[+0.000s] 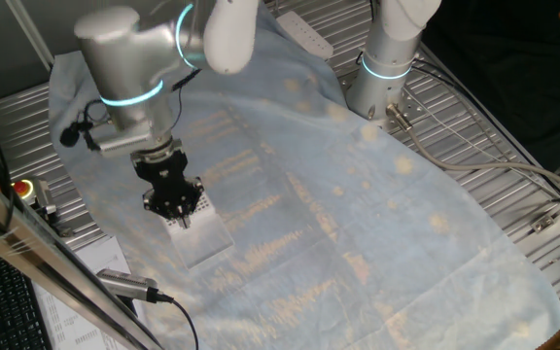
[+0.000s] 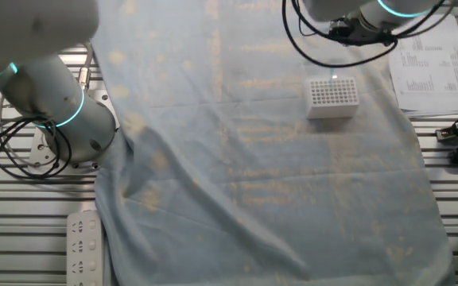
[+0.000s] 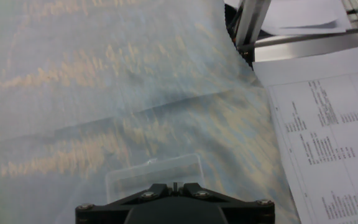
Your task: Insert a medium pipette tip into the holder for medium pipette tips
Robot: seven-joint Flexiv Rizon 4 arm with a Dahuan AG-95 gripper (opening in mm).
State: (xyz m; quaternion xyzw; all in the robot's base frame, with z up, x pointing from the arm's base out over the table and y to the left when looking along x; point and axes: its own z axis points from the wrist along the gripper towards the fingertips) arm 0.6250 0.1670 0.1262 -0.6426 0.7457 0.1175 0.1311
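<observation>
At the bottom centre of the hand view the tool (image 3: 176, 186) showed its fingers nearly closed; whether it held the medium pipette tip could not be told. It hung directly over the holder (image 1: 194, 226) at lower left. Beyond, a pale blue cloth (image 1: 358, 194) covered the metal desk (image 1: 474, 126), with printed papers (image 2: 428, 63) at upper right.

Tool (image 1: 182, 216) fingertips hidden; tip unseen.

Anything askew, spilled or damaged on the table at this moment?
Nothing spilled or damaged. The holder sits flat and upright under the claw. Only the cloth looks untidy, creased and rumpled near its edge.
</observation>
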